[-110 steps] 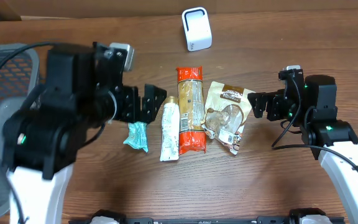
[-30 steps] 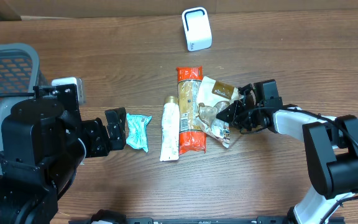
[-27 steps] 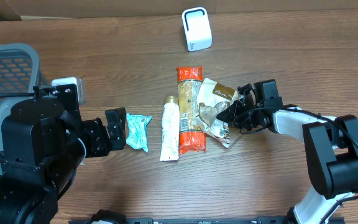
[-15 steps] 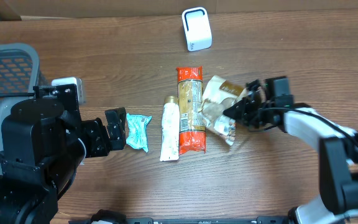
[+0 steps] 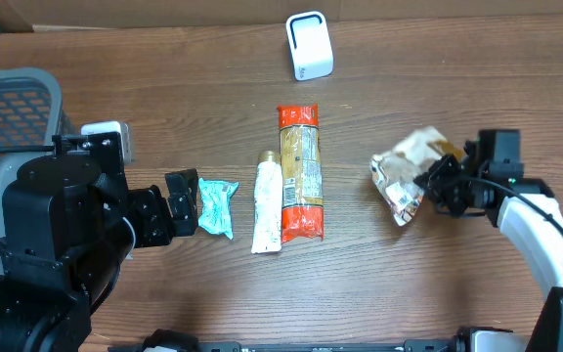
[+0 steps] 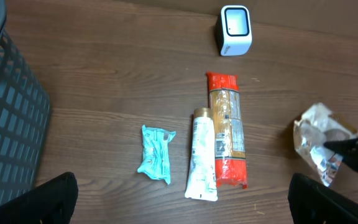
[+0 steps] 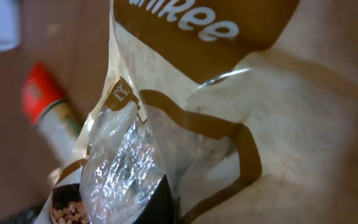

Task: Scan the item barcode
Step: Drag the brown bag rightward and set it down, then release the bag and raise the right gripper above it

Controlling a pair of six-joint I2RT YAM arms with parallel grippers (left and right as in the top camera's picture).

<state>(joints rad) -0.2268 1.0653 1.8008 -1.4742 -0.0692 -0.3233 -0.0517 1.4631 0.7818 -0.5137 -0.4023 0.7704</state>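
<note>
**A:** Over on the right side, the right gripper (image 5: 436, 182) has its jaws pinched tight on the snack bag (image 5: 405, 174), gripping the crumpled edge nearest the arm.

**B:** And that bag sits off to the right of the row, well apart from the orange packet (image 5: 299, 172). The scanner (image 5: 309, 45) stands at the far edge of the table (image 5: 438, 293), a good way from the bag.

**A:** The right wrist view is nearly all bag: beige film, a brown band with white lettering, a clear window with something round showing at the bottom.

**B:** I cannot make out a barcode there.

**A:** Now the left gripper (image 5: 169, 207): jaws spread wide, holding nothing, high above the table.

**B:** From its wrist camera both fingertips (image 6: 53, 198) sit in the bottom corners, far apart. The white tube (image 5: 268, 207) lies between the teal packet and the orange one, touching the latter.

**A:** The basket (image 5: 8, 108) stands at the left edge.
</note>
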